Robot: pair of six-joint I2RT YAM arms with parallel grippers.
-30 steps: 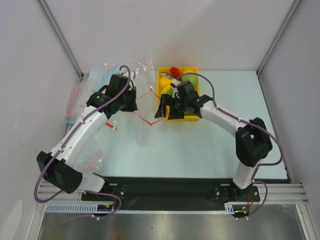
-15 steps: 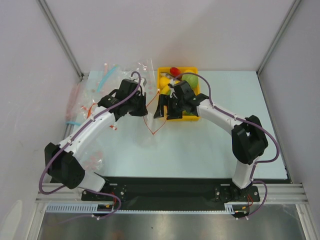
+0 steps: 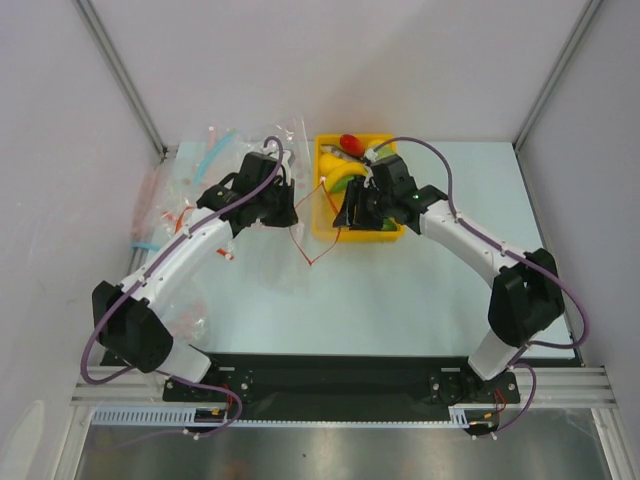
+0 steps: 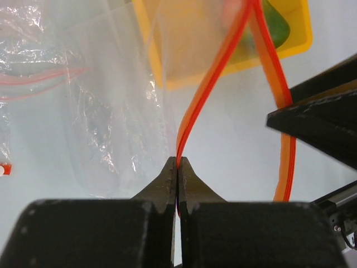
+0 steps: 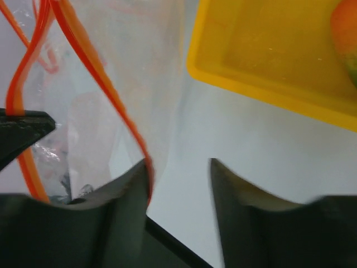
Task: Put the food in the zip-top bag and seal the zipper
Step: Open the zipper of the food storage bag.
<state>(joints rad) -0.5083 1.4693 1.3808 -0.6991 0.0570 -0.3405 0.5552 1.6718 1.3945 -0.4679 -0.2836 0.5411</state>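
Note:
My left gripper [image 4: 177, 163] is shut on the red zipper [image 4: 207, 89] of the clear zip-top bag [image 4: 111, 111], holding one lip up just left of the yellow tray [image 3: 328, 222]. My right gripper [image 5: 178, 166] is open, and the other lip of the zipper [image 5: 106, 84] lies against the inner face of its left finger [image 5: 131, 190]. From above, the zipper [image 3: 303, 245] forms a V between the left gripper [image 3: 283, 196] and the right gripper [image 3: 346, 220]. The food lies in the tray: a yellow banana [image 3: 346, 174], a green fruit [image 4: 274, 27] and a peach [image 5: 343, 22].
Other clear pouches [image 3: 170, 215], some with blue strips [image 3: 217, 148], are piled at the table's left edge. A red item [image 3: 350, 142] sits at the tray's far end. Grey walls and frame rails close in the back and sides.
The left gripper has carried the zipper rightward toward the tray. The right gripper has shifted right and its jaws have narrowed around the other lip. The bag mouth's V has tightened.

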